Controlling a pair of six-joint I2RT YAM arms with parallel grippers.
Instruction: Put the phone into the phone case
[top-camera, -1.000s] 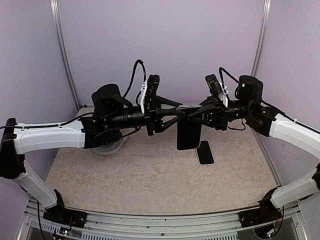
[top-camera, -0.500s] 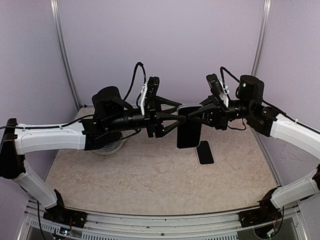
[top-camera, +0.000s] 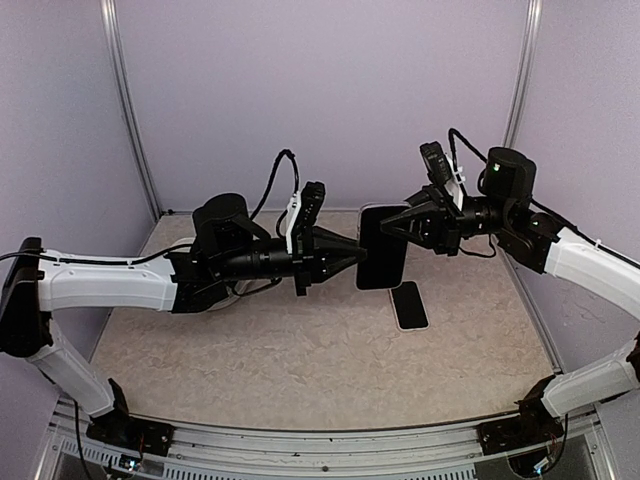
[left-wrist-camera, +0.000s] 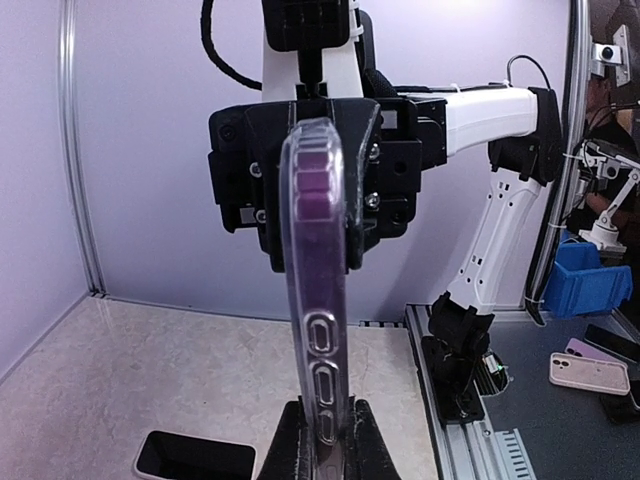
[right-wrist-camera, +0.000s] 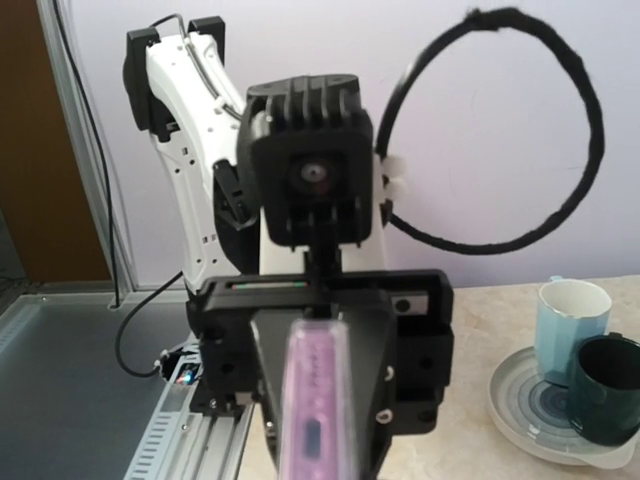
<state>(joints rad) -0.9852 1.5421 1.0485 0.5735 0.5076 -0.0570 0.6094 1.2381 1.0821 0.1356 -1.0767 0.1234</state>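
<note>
Left pincer (top-camera: 359, 257) and right pincer (top-camera: 387, 228) clamp the phone case (top-camera: 384, 266); phone (top-camera: 410, 305) is inside.

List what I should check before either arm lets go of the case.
1. Left fingers pinch the phone case by its edge: ok.
2. Right fingers grip its opposite edge: ok.
3. Case lifted clear of the table, roughly upright: ok.
4. Another phone lies flat on the table, nothing touching it: ok.
5. Which way the case's open side faces: cannot tell.
6. One grip alone will hold the case steady: cannot tell.
</note>
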